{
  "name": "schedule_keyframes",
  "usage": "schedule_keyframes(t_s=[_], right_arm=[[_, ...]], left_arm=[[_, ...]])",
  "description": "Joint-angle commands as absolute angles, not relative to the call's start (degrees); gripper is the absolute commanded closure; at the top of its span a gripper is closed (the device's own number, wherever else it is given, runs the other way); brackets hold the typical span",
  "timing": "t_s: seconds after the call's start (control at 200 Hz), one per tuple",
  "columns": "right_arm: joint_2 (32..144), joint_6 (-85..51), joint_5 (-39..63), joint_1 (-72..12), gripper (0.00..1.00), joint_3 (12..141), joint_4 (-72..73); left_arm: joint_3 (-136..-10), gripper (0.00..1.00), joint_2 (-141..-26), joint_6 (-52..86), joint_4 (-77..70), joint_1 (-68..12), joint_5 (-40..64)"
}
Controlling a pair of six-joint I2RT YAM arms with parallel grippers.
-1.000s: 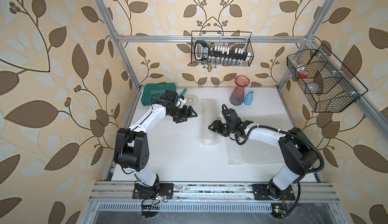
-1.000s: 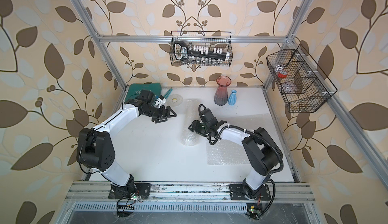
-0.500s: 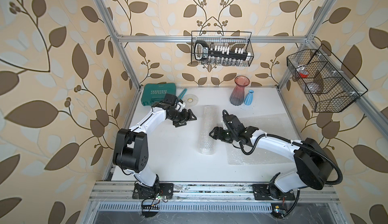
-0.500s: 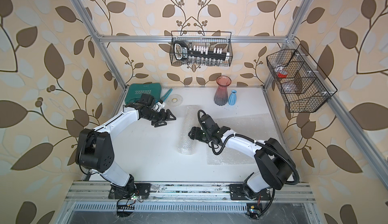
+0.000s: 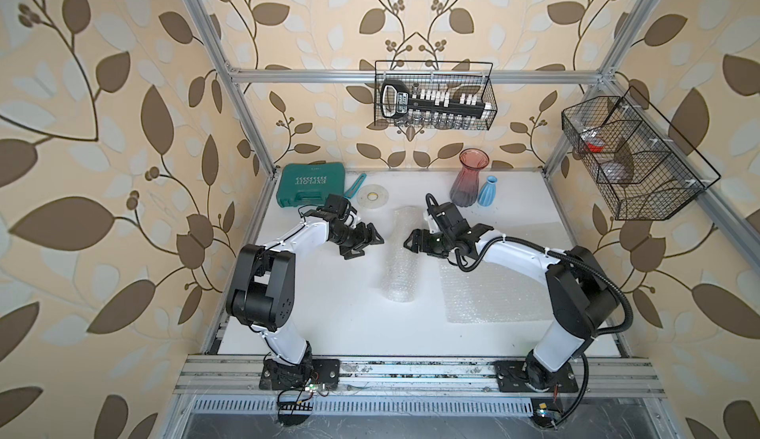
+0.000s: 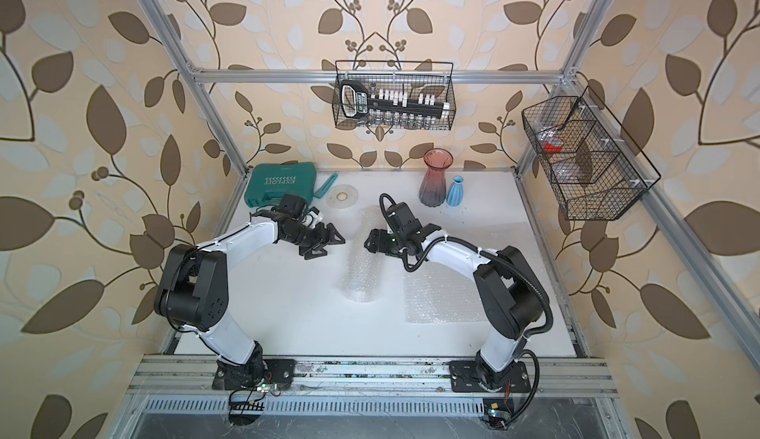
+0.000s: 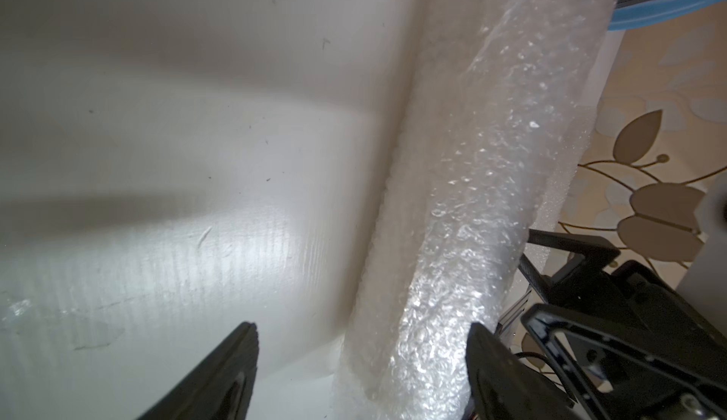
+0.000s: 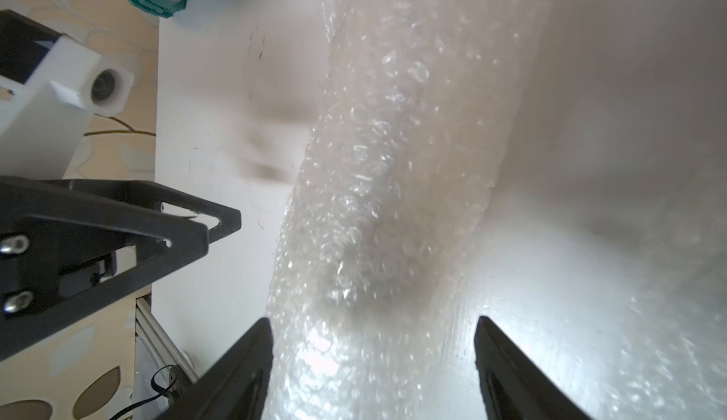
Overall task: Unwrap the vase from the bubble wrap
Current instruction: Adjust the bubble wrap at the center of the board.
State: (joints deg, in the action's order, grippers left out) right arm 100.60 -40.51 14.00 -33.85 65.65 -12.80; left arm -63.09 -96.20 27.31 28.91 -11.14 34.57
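Note:
A roll of bubble wrap (image 5: 399, 258) (image 6: 362, 254) lies lengthwise mid-table; no vase shows through it, and its inside is hidden. My left gripper (image 5: 367, 247) (image 6: 327, 249) hovers open just left of the roll without touching it; in the left wrist view the left gripper (image 7: 362, 325) is empty and the roll (image 7: 452, 221) lies just ahead. My right gripper (image 5: 416, 243) (image 6: 372, 244) is open at the roll's right side. In the right wrist view the right gripper (image 8: 371, 319) has its jaws spread to either side of the roll (image 8: 377, 186) without pinching it.
A flat bubble wrap sheet (image 5: 491, 289) lies under the right arm. A bare red glass vase (image 5: 469, 182) and a small blue vase (image 5: 489, 191) stand at the back. A green tool case (image 5: 310, 184) and a tape roll (image 5: 372, 197) sit back left. Wire baskets (image 5: 434, 99) (image 5: 633, 157) hang on the walls.
The right gripper has opened wider and let go of the roll, staying at its right side. The left gripper has come down beside the roll. The roll's near end shifted slightly left.

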Motion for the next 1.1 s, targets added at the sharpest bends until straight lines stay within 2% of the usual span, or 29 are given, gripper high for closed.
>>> schedule_keyframes(t_s=[0.0,0.295,0.55,0.96,1.095], right_arm=[[104.2,-38.4,15.1,-33.5,0.21,68.7,-15.0],[100.0,-37.7,8.0,-30.2,0.24,62.9,-19.1],[97.4,-36.8,4.3,-27.9,0.26,59.2,-22.4],[99.5,-35.6,6.8,-28.0,0.31,59.4,-23.3],[100.7,-35.4,10.4,-28.1,0.35,59.8,-22.1]], left_arm=[[-62.1,0.16,-95.3,28.5,27.0,-10.5,32.5],[-61.0,0.16,-96.8,29.5,25.3,-10.6,33.1],[-63.1,0.16,-100.4,30.3,23.1,-14.0,36.7],[-66.6,0.15,-107.3,37.1,7.5,-19.3,48.1],[-66.3,0.2,-108.4,38.8,4.5,-20.3,49.4]])
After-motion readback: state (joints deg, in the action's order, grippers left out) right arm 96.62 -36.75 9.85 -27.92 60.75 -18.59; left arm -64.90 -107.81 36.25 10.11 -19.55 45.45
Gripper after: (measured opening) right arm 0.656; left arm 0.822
